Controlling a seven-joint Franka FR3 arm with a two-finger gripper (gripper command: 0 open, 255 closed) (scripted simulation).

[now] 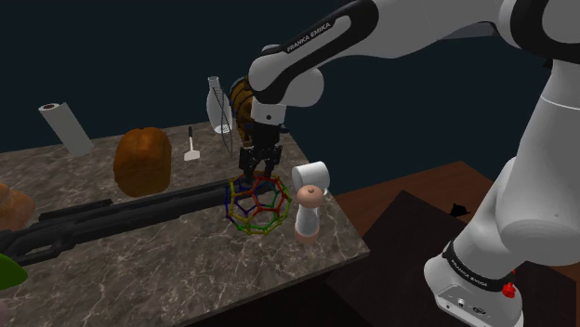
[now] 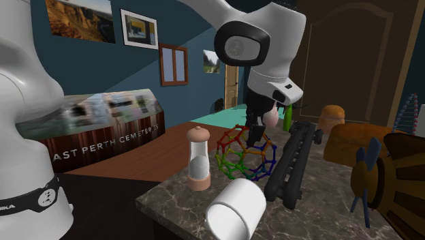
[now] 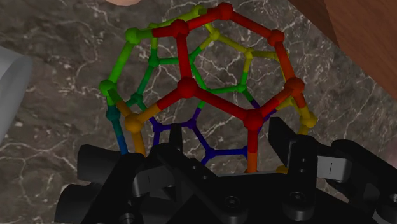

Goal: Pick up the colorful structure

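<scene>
The colorful structure (image 1: 258, 206) (image 2: 245, 153) (image 3: 210, 83) is a ball-and-stick cage of red, green, yellow, orange and blue struts. It rests on the dark marble table (image 1: 167, 269) near its edge. My black gripper (image 1: 260, 167) (image 2: 253, 133) (image 3: 222, 137) hangs straight over it, at its top. The fingers (image 3: 280, 137) stand apart, open, with upper struts and a red node between them. I cannot see either finger pressing on a strut.
A tan grinder (image 1: 308, 214) (image 2: 198, 160) and a white cup (image 1: 312, 174) (image 2: 235, 210) lie close beside the structure, toward the table edge. A long black object (image 1: 102, 218) (image 2: 293, 160) lies on its other side. A brown loaf (image 1: 141, 160) and a paper roll (image 1: 65, 128) stand farther back.
</scene>
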